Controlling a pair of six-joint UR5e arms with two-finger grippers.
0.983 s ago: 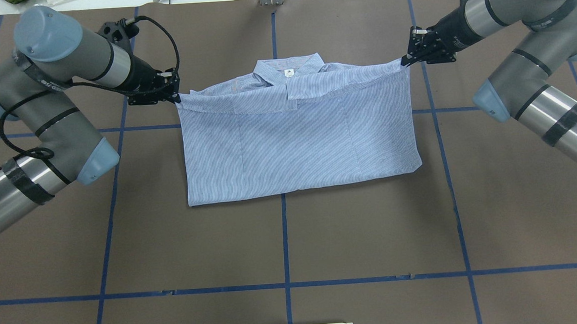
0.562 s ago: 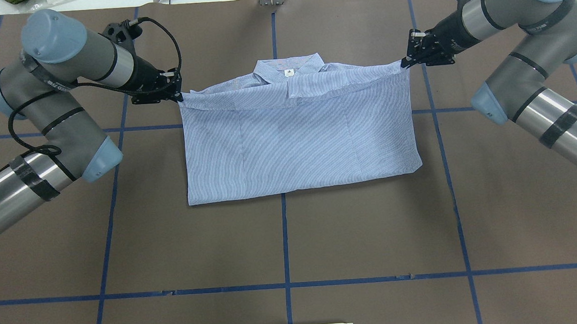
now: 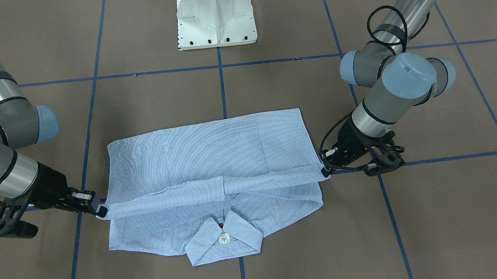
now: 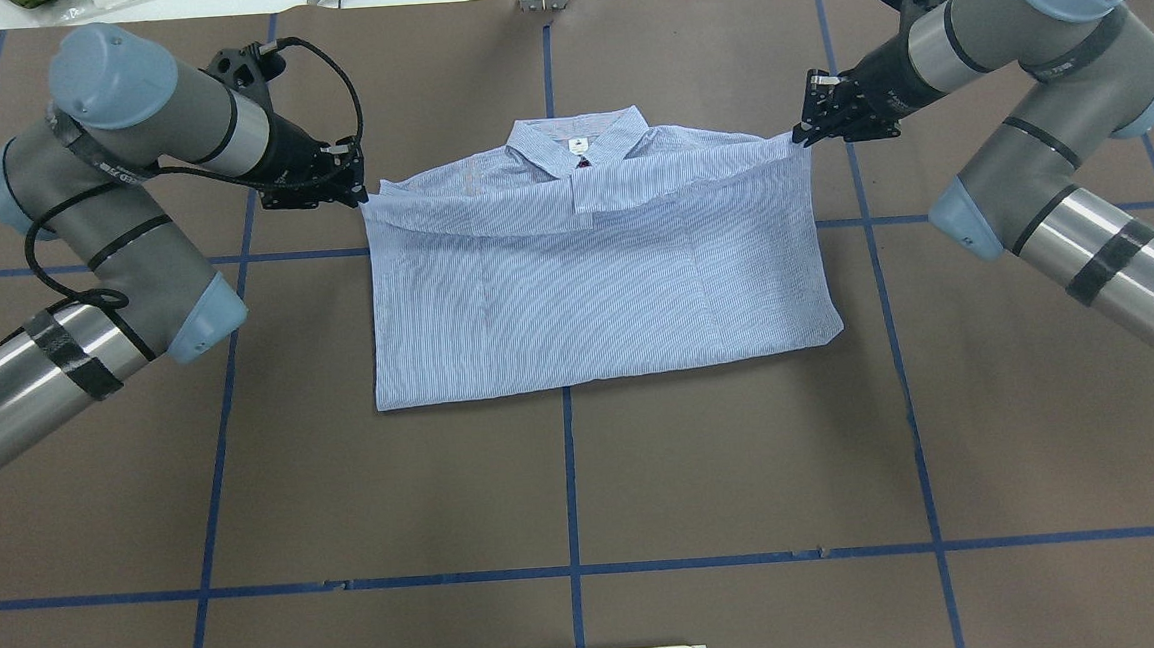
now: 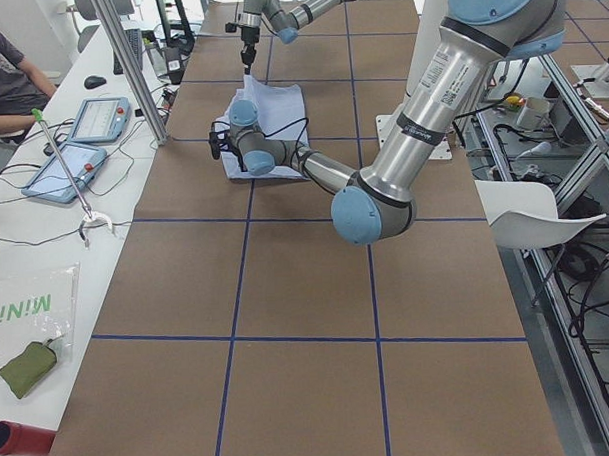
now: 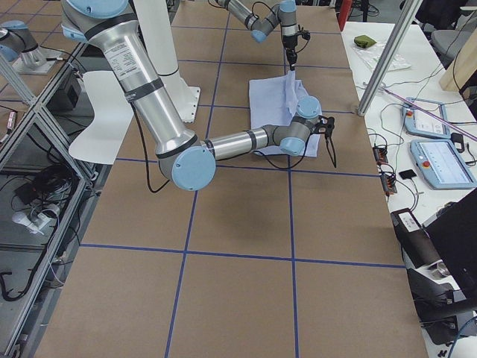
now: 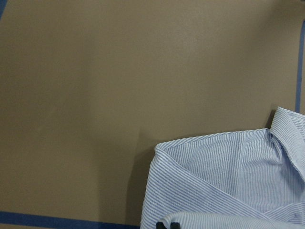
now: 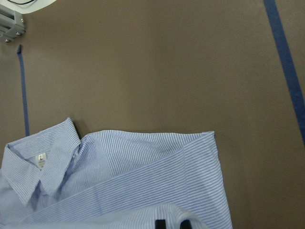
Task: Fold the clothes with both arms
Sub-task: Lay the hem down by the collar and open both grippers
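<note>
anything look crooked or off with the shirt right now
The shirt is slightly askew: its folded edge nearest the robot slants against the blue tape line, and the corner on the robot's right lies farther away. Nothing is torn or spilled. The left gripper and right gripper each pinch a top-layer corner.

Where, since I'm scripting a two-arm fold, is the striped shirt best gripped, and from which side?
On the shirt, grip the two end corners of the folded-over edge, one pincer each, coming in low from the outer sides. That edge runs straight across just below the collar and ends free at both sides; the left pincer and right pincer pinch it exactly there.
</note>
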